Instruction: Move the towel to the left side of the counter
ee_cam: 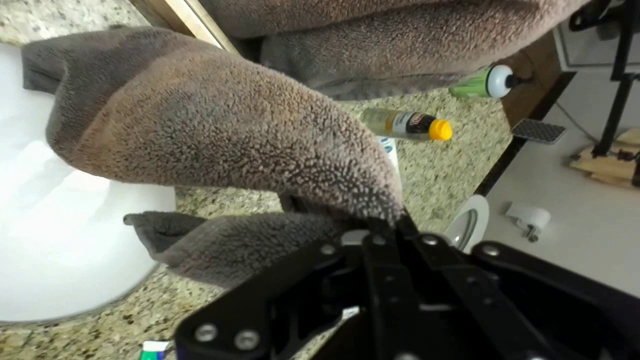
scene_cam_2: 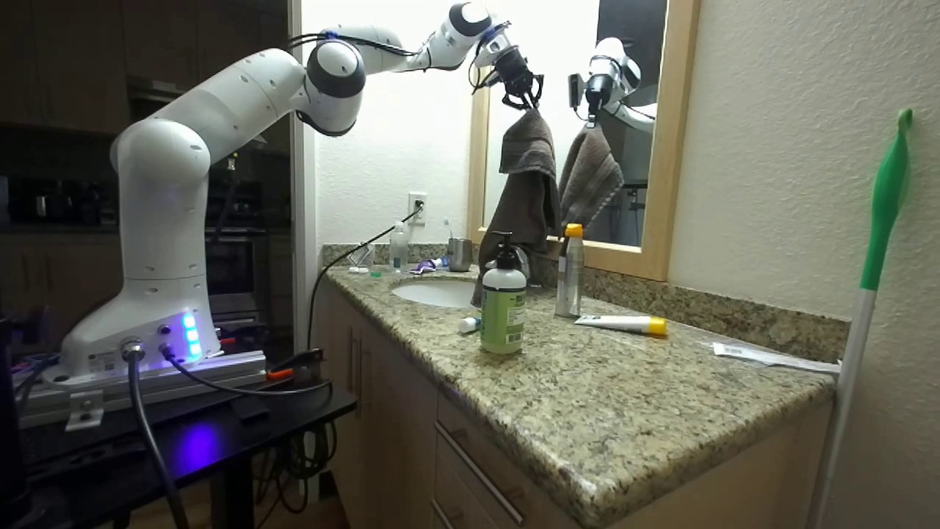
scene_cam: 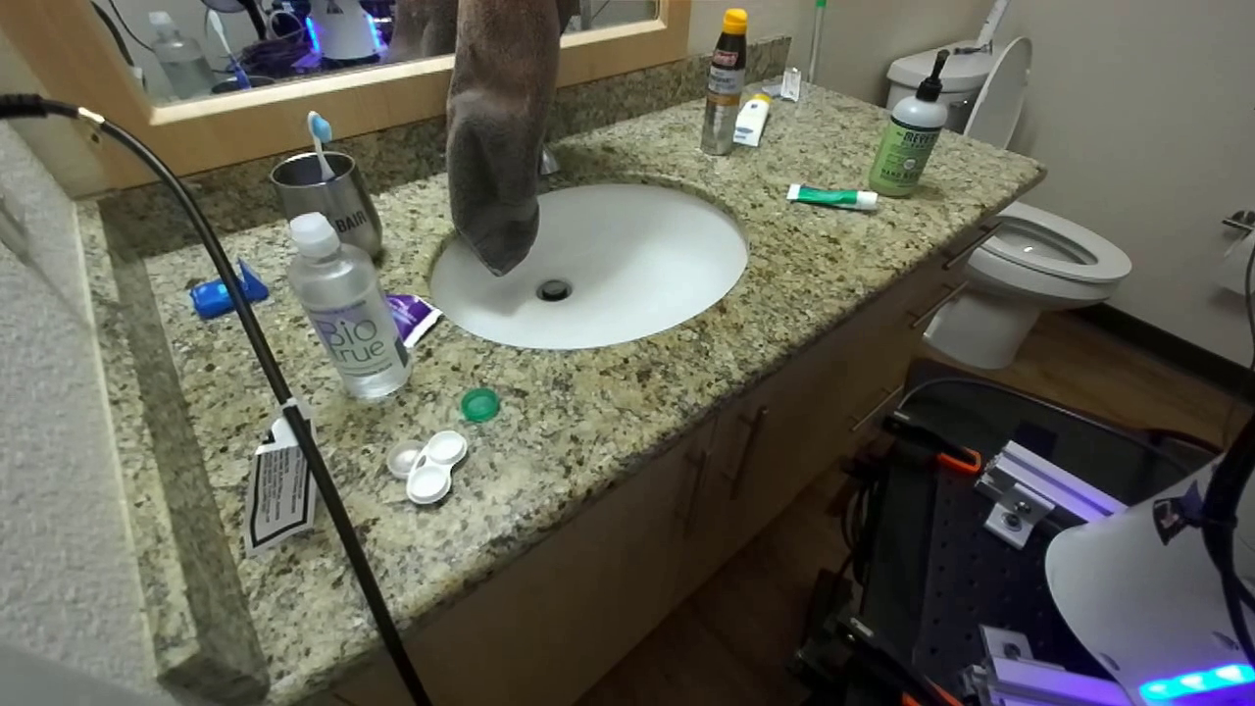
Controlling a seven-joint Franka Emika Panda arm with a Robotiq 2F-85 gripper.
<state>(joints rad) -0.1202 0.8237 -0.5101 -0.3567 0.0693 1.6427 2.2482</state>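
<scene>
The hand [scene_cam_2: 529, 105] is clenched on the towel [scene_cam_2: 523, 192], which hangs down over the surface [scene_cam_2: 587, 400]. In an exterior view, the towel is at eleven o'clock from the drain [scene_cam: 554, 290].

Dim kitchen [scene_cam_2: 66, 169], blue-lit arm base [scene_cam_2: 150, 319], glare in sink [ee_cam: 60, 235]

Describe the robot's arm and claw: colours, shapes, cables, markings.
The arm is white and rounded, with black-banded joints. Blue lights glow on its base, and black cables run along its upper part. The claw is black, with bar-like links and silvery screws. A base label is too small to read.
</scene>
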